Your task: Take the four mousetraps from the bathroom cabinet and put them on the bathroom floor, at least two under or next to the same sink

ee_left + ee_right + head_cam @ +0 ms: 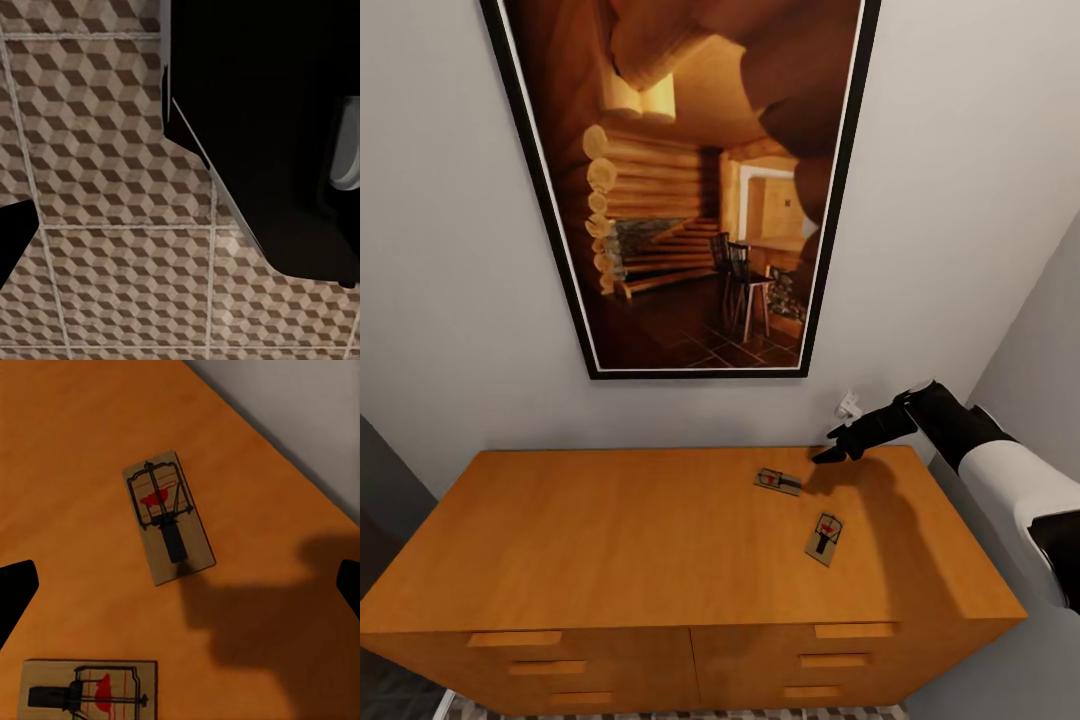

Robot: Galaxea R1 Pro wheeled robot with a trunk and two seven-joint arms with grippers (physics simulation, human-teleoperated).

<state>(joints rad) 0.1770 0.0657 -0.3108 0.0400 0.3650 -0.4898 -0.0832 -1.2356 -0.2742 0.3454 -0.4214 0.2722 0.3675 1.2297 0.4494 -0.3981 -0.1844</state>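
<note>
Two mousetraps lie flat on the top of the orange-brown cabinet (610,540), toward its right rear part: the rear mousetrap (777,481) near the wall, the front mousetrap (824,538) a little closer to the drawer fronts, the two near each other but apart. The right gripper (838,447) hovers above the cabinet top just beside the rear mousetrap, its fingers spread wide and holding nothing; its shadow falls on the wood. In the right wrist view only the rear mousetrap lies between the dark fingertips (15,585). A framed picture (680,190) of a log interior hangs on the wall above. The left wrist view looks down on the bathroom floor (97,187) with its cube pattern; whether the left gripper is spread or clenched cannot be told.
</note>
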